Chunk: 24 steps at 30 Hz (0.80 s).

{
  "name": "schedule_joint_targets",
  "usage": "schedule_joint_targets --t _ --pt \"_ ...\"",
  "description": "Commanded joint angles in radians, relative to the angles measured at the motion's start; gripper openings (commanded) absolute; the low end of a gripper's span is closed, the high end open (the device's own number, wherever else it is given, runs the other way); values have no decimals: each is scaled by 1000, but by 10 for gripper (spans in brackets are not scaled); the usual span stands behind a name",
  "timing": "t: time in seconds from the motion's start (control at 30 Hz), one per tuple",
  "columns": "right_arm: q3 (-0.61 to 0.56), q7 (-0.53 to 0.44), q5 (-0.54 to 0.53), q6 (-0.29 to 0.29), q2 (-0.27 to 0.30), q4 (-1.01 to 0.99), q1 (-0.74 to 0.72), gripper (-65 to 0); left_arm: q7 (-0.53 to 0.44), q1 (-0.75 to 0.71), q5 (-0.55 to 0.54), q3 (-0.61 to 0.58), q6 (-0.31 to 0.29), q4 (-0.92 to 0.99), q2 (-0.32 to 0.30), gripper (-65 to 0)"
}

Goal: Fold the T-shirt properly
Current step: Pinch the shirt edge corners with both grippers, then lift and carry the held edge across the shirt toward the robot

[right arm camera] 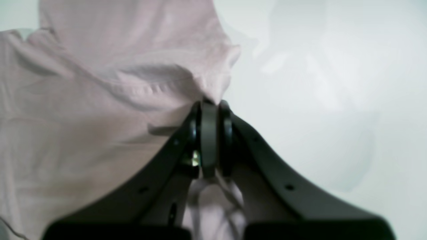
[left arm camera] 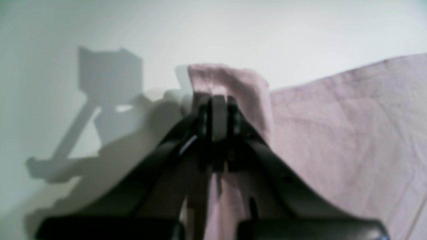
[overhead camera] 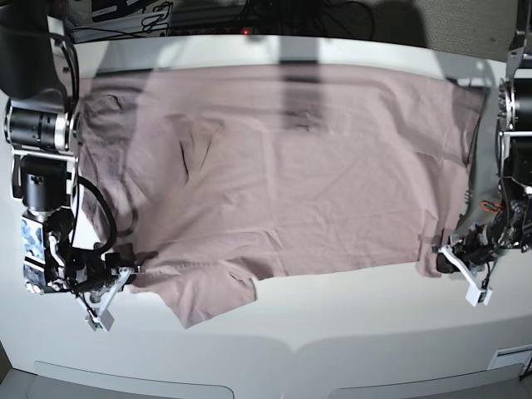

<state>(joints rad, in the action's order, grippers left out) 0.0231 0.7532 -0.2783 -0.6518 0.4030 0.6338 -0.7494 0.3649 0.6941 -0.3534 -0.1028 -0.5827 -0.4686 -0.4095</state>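
Note:
The mauve-pink T-shirt (overhead camera: 283,183) lies spread sideways on the white table (overhead camera: 332,332), with one sleeve (overhead camera: 208,299) sticking out toward the front. My right gripper (overhead camera: 131,279) is at the shirt's front-left edge beside that sleeve. In the right wrist view it (right arm camera: 210,106) is shut on bunched fabric (right arm camera: 83,116). My left gripper (overhead camera: 440,249) is at the shirt's front-right corner. In the left wrist view it (left arm camera: 218,100) is shut on a raised fold of the cloth (left arm camera: 350,133). Both pinched edges are lifted slightly off the table.
Dark cables and equipment (overhead camera: 208,17) run along the table's far edge. The two arm columns (overhead camera: 37,125) (overhead camera: 515,108) stand at the table's left and right sides. A small white label (overhead camera: 509,359) lies at the front right corner.

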Motion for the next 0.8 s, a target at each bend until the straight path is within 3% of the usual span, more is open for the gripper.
schedule_joint_targets --t 0.0,0.2,0.77 --pt "3 -19 -8 -5 15 15 -47 -650 -34 51 -13 4 -8 -18 -12 -650" --pt "3 -21 -10 -46 21 15 -57 -650 -14 87 -14 4 -9 -19 -12 -650" --pt "3 40 -74 -46 95 56 -47 -650 62 69 -26 4 -8 -77 -68 -650"
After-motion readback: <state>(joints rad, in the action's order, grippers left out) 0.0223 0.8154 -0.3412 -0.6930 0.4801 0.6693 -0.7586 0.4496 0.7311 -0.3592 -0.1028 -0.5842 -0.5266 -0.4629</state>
